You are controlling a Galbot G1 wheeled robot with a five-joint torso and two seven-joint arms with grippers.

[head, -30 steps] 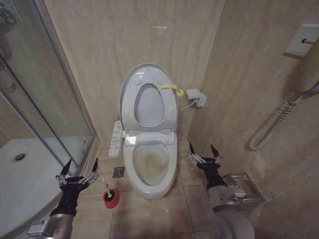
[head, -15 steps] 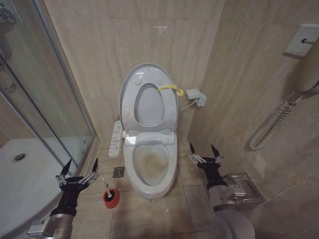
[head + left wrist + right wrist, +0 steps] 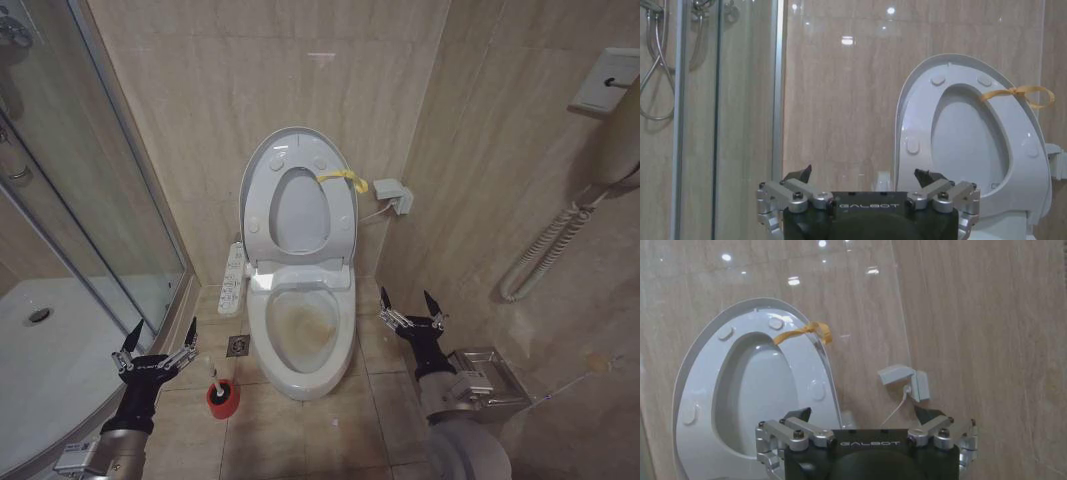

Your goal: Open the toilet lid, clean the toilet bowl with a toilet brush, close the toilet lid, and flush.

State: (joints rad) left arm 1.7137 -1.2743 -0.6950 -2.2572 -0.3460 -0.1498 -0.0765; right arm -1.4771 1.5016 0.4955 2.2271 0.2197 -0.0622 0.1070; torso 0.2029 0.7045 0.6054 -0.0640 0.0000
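Observation:
The toilet lid (image 3: pixel 298 212) stands upright against the back wall, with the seat ring (image 3: pixel 257 205) raised against it and a yellow loop tag (image 3: pixel 340 178) at its edge. Below it the toilet bowl (image 3: pixel 300 330) lies uncovered, with brownish staining inside. On the floor left of the bowl, the toilet brush (image 3: pixel 213 377) stands in its red cup holder (image 3: pixel 223 399). My left gripper (image 3: pixel 157 343) hangs open just left of the brush, holding nothing. To the right of the bowl, my right gripper (image 3: pixel 411 308) is open and also holds nothing. Both wrist views look at the raised lid (image 3: pixel 968 137) (image 3: pixel 757 390) over open fingers.
A glass shower enclosure (image 3: pixel 90 200) closes off the left side. A white button panel arm (image 3: pixel 232 278) sits left of the bowl, above a floor drain (image 3: pixel 238 346). On the right wall are a metal paper holder (image 3: pixel 490 380), a coiled cord (image 3: pixel 540 260) and a small grey box (image 3: pixel 392 194).

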